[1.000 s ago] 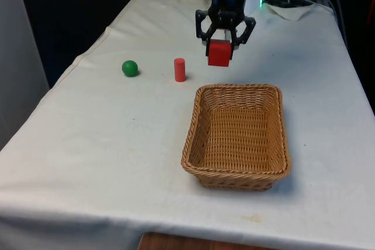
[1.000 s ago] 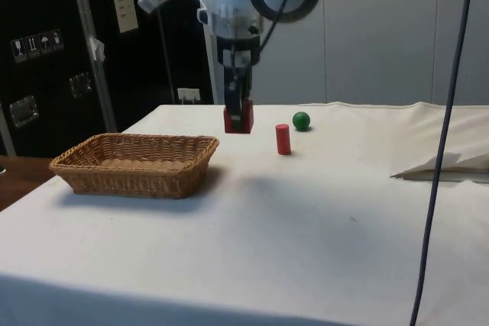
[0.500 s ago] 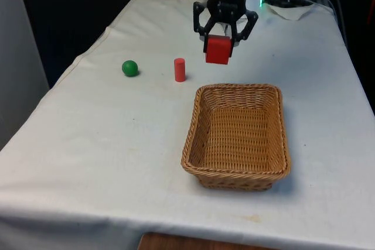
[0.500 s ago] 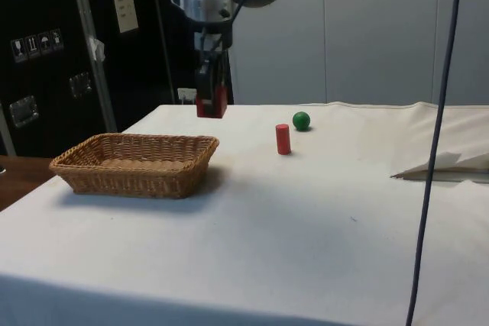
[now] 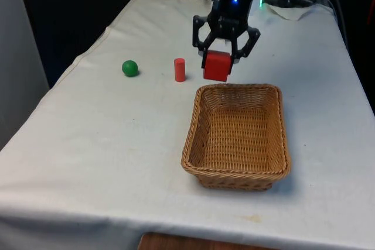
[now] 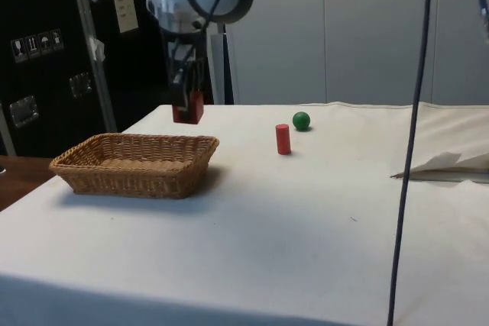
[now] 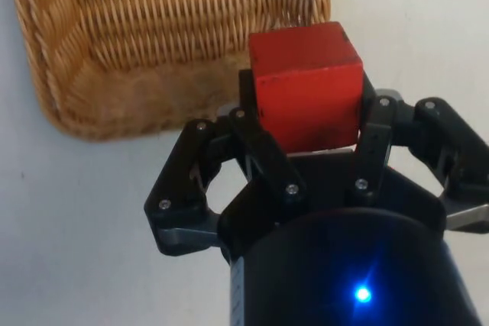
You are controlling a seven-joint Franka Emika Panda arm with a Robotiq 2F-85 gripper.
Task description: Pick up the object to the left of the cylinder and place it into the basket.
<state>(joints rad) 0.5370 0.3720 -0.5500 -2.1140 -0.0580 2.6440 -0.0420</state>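
Gripper (image 5: 218,62) moved closer to basket (image 5: 202,162), jaws clamped on cube (image 5: 217,65), just beyond basket's far rim.

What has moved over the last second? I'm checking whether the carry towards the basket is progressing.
The gripper, shut on the red cube all along, has carried it nearer the wicker basket: in the side view it went from beside the red cylinder to above the basket's far rim. Nothing was let go. The cylinder, green ball and basket lie as before.
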